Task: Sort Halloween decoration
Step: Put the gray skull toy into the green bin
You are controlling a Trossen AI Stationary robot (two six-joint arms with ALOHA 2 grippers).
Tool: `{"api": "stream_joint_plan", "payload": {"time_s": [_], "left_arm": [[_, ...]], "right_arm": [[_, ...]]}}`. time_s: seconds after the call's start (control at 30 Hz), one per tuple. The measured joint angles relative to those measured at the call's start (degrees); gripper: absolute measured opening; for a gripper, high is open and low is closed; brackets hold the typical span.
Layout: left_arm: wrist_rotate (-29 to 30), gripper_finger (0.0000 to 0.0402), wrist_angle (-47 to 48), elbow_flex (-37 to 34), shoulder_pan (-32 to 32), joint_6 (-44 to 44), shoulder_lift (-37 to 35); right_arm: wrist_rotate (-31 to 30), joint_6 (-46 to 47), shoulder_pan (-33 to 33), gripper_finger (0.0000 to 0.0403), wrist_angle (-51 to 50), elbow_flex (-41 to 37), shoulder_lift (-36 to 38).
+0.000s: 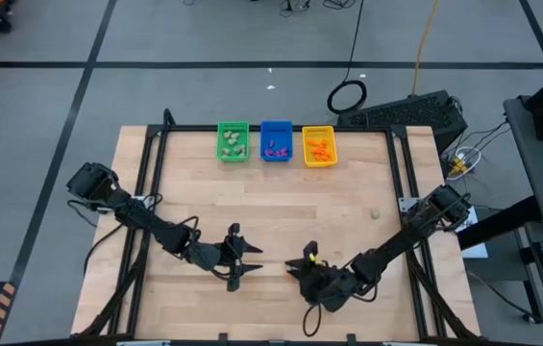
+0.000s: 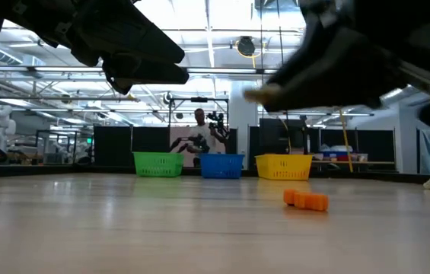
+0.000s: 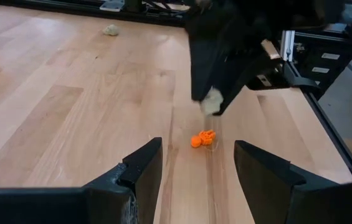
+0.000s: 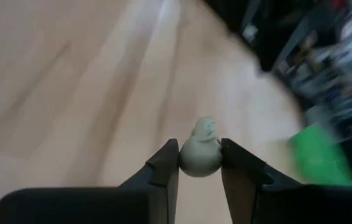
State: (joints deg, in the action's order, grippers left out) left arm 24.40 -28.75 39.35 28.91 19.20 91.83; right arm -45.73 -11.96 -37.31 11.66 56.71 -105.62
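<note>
Right gripper (image 4: 199, 163) raised off the bench (image 1: 271, 221), near front edge, fingers pinching a pale beige trinket (image 4: 200, 151). Orange trinket (image 3: 203, 138) lying on bench just below. Another pale trinket (image 1: 374, 214) loose near right edge. Left gripper (image 3: 197, 165) alongside, raised, fingers spread, empty. Green bin (image 1: 233, 140), blue bin (image 1: 276, 140), yellow bin (image 1: 318, 146) at far edge, holding sorted pieces.

Green bin (image 1: 233, 140), blue bin (image 1: 276, 140), yellow bin (image 1: 318, 146) along table (image 1: 204, 202) far edge; left gripper (image 1: 236, 258), right gripper (image 1: 306, 261) near front edge
</note>
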Motion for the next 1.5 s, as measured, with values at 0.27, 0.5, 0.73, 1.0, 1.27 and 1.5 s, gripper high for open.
{"api": "stream_joint_plan", "payload": {"time_s": [0.27,0.5,0.73,1.0,1.27,1.5], "left_arm": [[0.0,0.0199,0.07,0.0,0.0,-0.02,0.0],[0.0,0.0199,0.09,0.0,0.0,-0.04,0.0],[0.0,0.0199,0.09,0.0,0.0,-0.07,0.0],[0.0,0.0199,0.11,0.0,0.0,-0.07,0.0],[0.0,0.0199,0.11,0.0,0.0,-0.08,0.0],[0.0,0.0199,0.11,0.0,0.0,-0.04,0.0]], "right_arm": [[-10.09,-24.12,-1.24,0.0076,0.14,4.92,0.03],[-11.22,-34.94,-2.4,0.0078,0.07,5.59,0.04],[-11.1,-37.36,-2.94,0.0077,0.1,5.59,0.04],[-11.04,-34.1,-2.93,0.0078,0.37,5.59,0.04],[-11.0,-14.76,-2.78,0.0079,0.57,5.59,0.04],[-10.95,11.21,-2.36,0.0079,0.57,5.59,0.04]]}}
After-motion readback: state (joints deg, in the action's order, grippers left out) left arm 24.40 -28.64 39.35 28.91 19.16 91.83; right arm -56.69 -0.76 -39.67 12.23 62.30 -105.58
